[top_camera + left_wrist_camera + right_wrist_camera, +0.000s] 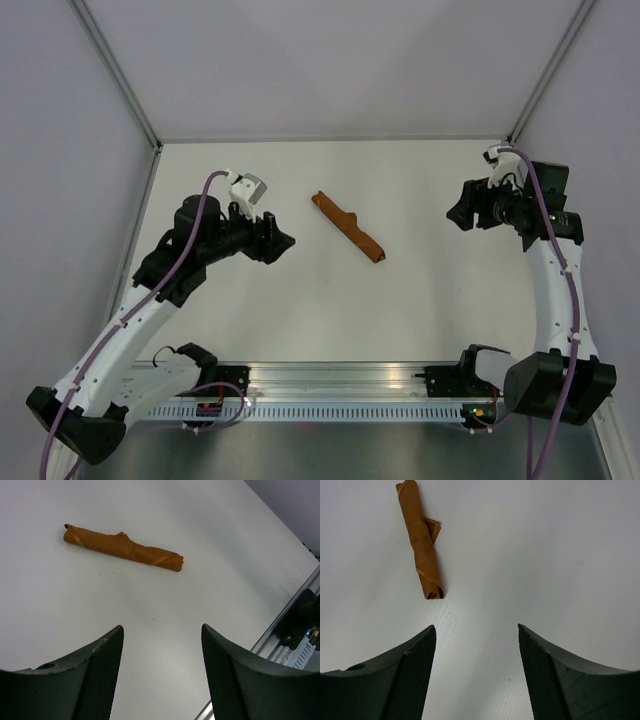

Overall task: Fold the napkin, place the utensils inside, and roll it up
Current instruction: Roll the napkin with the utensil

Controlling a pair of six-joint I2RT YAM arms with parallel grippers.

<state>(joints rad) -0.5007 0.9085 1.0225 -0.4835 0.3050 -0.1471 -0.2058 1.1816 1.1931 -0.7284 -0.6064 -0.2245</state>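
White counter (300, 320) under a tightly rolled napkin (348, 227), lying diagonal between the arms. Left gripper (162, 630) and right gripper (475, 627) both parted, empty, well clear, apparently done rolling.

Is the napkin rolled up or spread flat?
Rolled up: the napkin lies as a narrow tube with wrapped edges showing along it.
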